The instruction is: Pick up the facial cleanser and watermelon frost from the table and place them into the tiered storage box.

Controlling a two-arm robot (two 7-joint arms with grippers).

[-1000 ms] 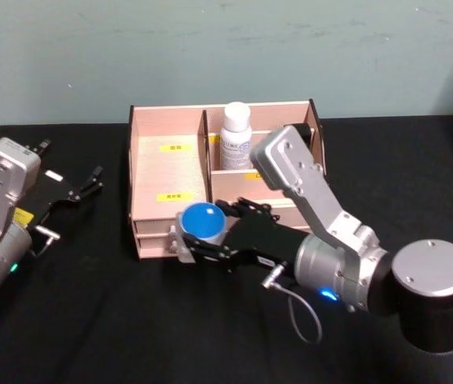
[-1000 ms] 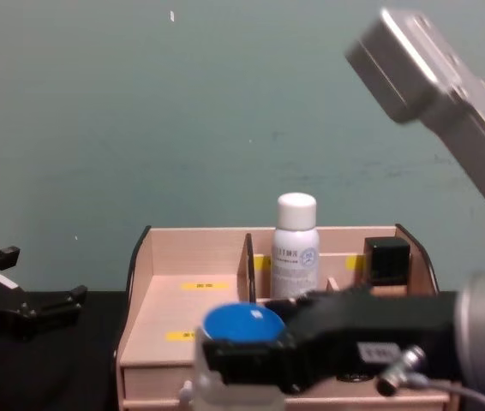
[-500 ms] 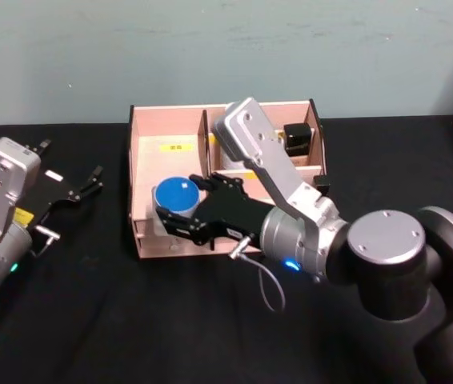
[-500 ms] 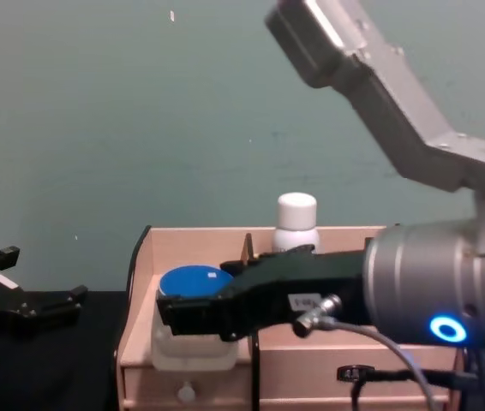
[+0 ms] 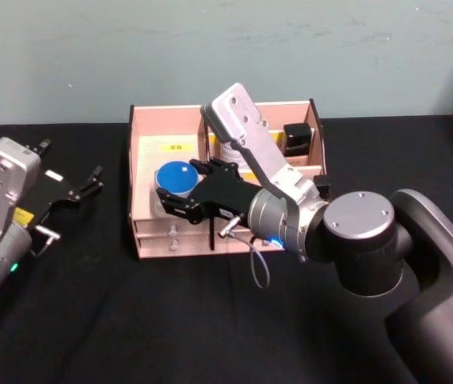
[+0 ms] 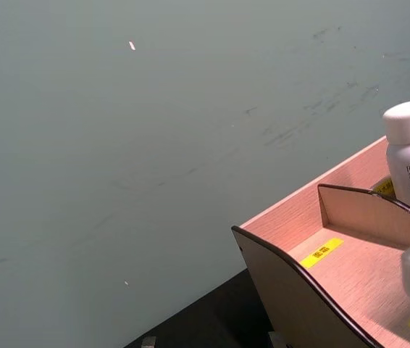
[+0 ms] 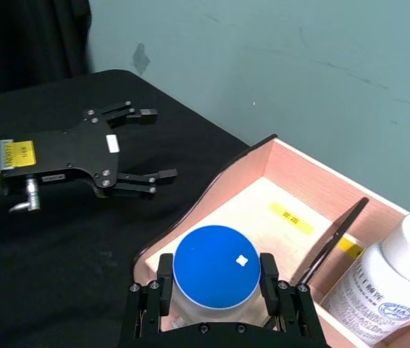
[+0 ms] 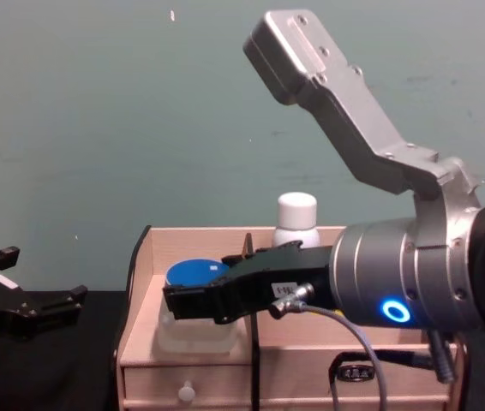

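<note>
**Right wrist view: blue-lidded jar held over the box's left compartment**

The blue-lidded jar (image 7: 216,274) sits clamped between the right gripper (image 7: 217,290) fingers, just above the left compartment of the tiered storage box (image 5: 150,160). A white bottle (image 7: 387,283) already stands in the neighbouring back compartment. Judged step: placing. Next, the jar needs lowering to the floor before the fingers part. The left gripper (image 5: 82,186) hovers above the table (image 5: 90,320), fingers spread and empty.

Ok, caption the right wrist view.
Right gripper holds the blue-lidded jar over the tiered storage box.
</note>
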